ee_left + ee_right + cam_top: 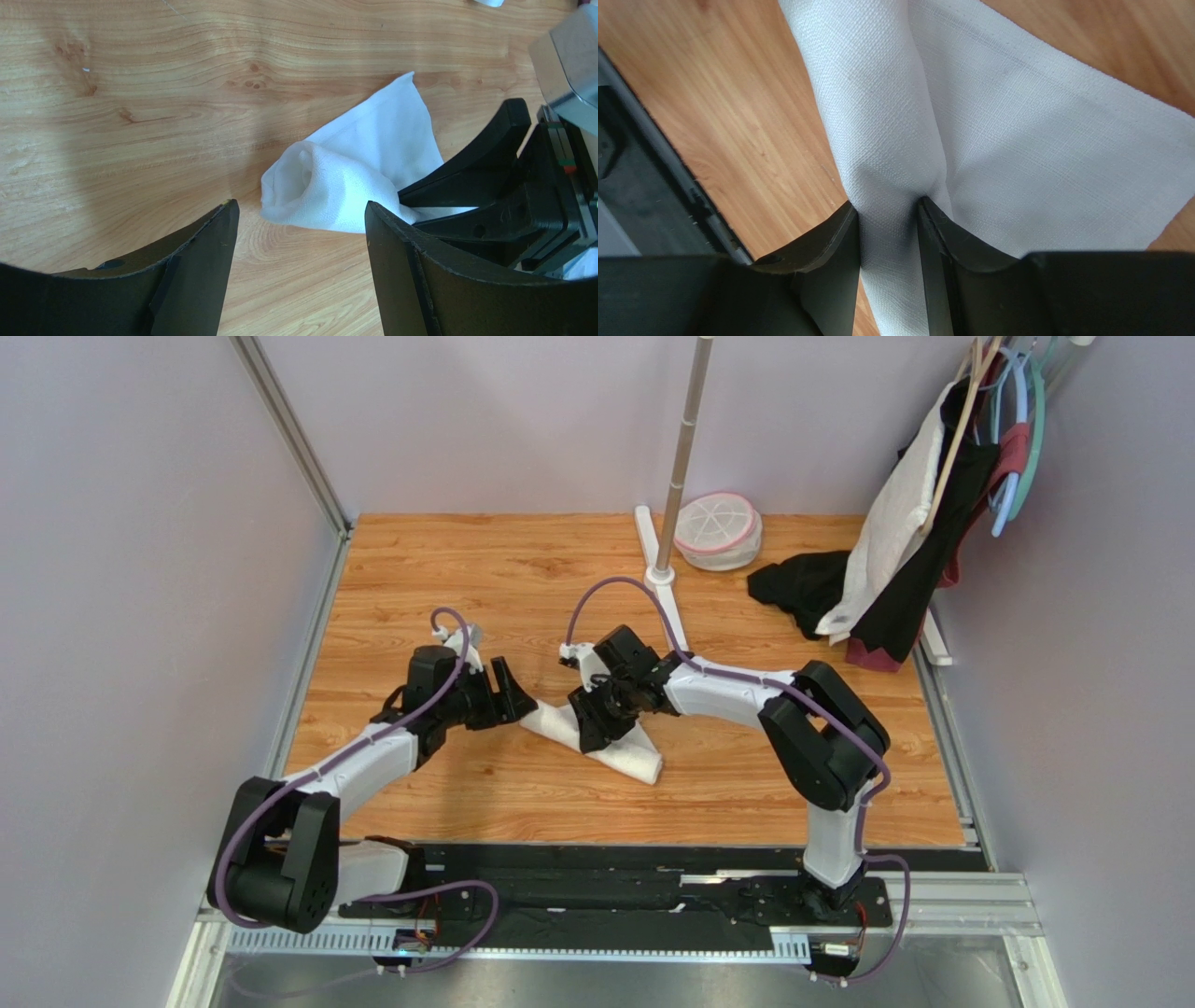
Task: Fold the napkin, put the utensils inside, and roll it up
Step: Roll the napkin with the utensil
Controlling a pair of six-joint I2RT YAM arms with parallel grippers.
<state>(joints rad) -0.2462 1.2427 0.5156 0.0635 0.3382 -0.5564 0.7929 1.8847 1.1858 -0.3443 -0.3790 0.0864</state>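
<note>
The napkin [638,756] lies as a loose cream-white roll on the wooden surface [463,574], slanting between the two arms. From above, the roll is partly covered by the right gripper [601,721], and both its ends show clearly.

The right wrist view shows what the top view hides. The right gripper [889,217] is clamped on a rounded fold of the napkin [1018,140], with cloth filling the narrow gap between its two black fingers [836,238]. A flat, hemmed flap spreads over the wood beside that fold. A dark base rail [640,175] runs along the edge of this view, on the side of the fold away from the flap.

The left wrist view gives the roll's other end. The napkin [337,182] opens there as a soft tube mouth, with a pointed corner of cloth lying behind it. The left gripper [298,238] stands with its fingers [203,266] wide apart, holding nothing and apart from the cloth, with that tube end just beyond the gap. The right gripper [410,208] reaches onto the napkin from the opposite side. In the top view the left gripper [516,703] sits just beside the roll's end.

Well beyond the napkin stands a pole stand [673,504], with a round white basket [718,529] beside its foot. A black cloth [800,588] lies crumpled farther along, under garments on hangers [926,504].
</note>
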